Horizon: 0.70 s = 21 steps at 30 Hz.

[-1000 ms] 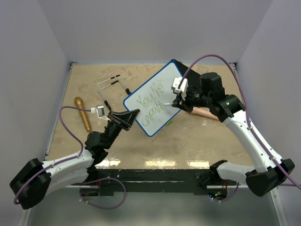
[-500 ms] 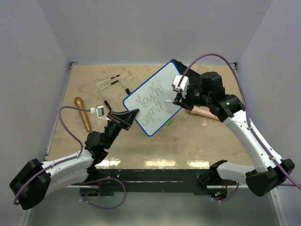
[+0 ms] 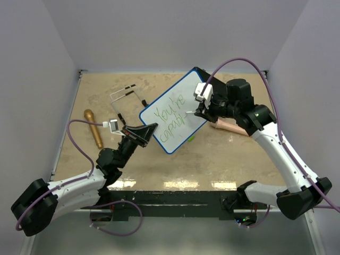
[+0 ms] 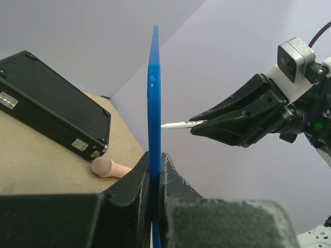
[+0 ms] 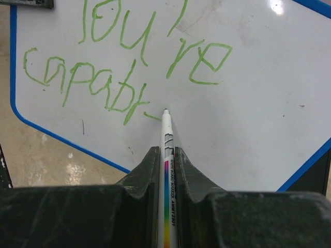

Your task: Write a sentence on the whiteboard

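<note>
Beige table (image 3: 223, 154), white walls around. Whiteboard (image 3: 186, 93) up on edge, tilted, toward far right of table, black case (image 3: 200, 71) behind its far corner. Near-left edge pinched tight in left gripper (image 4: 155, 161). Writing face turned to right gripper (image 5: 165, 155), clamped narrow on marker (image 5: 167, 135). Sentence (image 5: 129, 62) in green, two lines, second ending mid-word. Marker tip at end of second line, at or just off the face, long axis roughly square to board. Next stroke likely onward along that line into blank white; right arm nearer, left only bracing.
</note>
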Each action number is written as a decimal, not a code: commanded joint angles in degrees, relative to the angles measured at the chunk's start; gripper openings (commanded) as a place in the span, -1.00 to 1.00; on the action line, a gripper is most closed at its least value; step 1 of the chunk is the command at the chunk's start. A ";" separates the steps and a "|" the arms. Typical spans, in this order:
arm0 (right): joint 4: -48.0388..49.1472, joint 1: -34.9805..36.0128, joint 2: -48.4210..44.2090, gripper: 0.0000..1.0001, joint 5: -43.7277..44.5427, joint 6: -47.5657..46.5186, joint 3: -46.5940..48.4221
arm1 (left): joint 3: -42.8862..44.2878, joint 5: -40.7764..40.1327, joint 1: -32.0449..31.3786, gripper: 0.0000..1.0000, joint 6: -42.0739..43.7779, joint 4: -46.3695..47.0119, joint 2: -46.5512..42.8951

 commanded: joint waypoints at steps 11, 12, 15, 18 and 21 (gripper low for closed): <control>-1.82 0.59 0.20 -1.00 -4.82 -2.64 -0.04 | 2.73 0.42 0.02 -1.00 -0.86 11.14 -1.88; -1.99 0.59 0.03 -1.00 -4.82 -2.81 -0.56 | 2.73 0.16 0.10 -1.00 -0.78 10.97 -2.06; -3.05 0.68 -0.50 -1.00 -4.73 -3.52 -1.10 | 2.56 -0.28 0.19 -1.00 -0.69 10.35 -2.94; -4.02 0.68 -0.68 -1.00 -4.73 -4.31 -1.62 | 2.47 -0.28 0.37 -1.00 -0.69 10.09 -3.20; -3.84 0.59 -1.12 -1.00 -3.33 -4.13 -2.32 | 2.38 -0.28 0.45 -1.00 -0.60 10.09 -3.55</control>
